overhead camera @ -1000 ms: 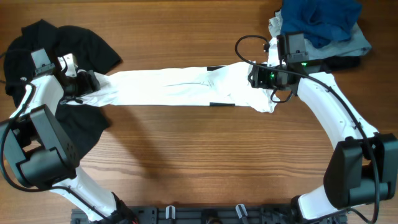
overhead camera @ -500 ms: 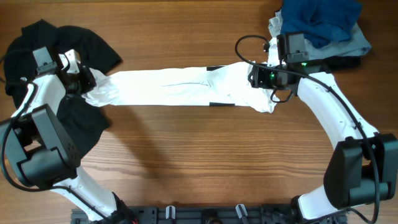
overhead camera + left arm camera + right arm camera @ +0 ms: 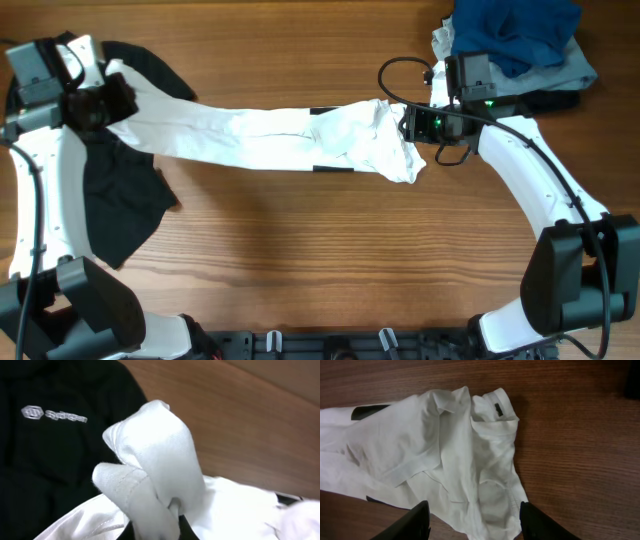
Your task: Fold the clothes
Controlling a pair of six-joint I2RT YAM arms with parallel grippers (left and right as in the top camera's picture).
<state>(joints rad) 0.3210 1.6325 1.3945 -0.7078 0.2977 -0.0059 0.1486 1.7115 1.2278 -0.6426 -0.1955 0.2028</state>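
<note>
Overhead: white T-shirt (image 3: 270, 145) drawn out in a long band across the wooden surface (image 3: 320, 260), one end at far left, other end bunched at centre-right. Small black print patches on both edges of the band, right of the middle. Left fingers (image 3: 112, 97) clamped on the left end. Confirmed in left wrist view: wad of stitched white hem pinched between them at the bottom edge. Right fingers (image 3: 477, 520) spread wide above the crumpled collar end, gripping nothing; can't tell whether touching the cloth. Black shirt (image 3: 120, 200) with small white logo (image 3: 54, 415) spread on the surface under and beside the left end. Blue and pale grey garments (image 3: 520, 40) heaped at far right corner, just behind the right arm, apart from the T-shirt.
</note>
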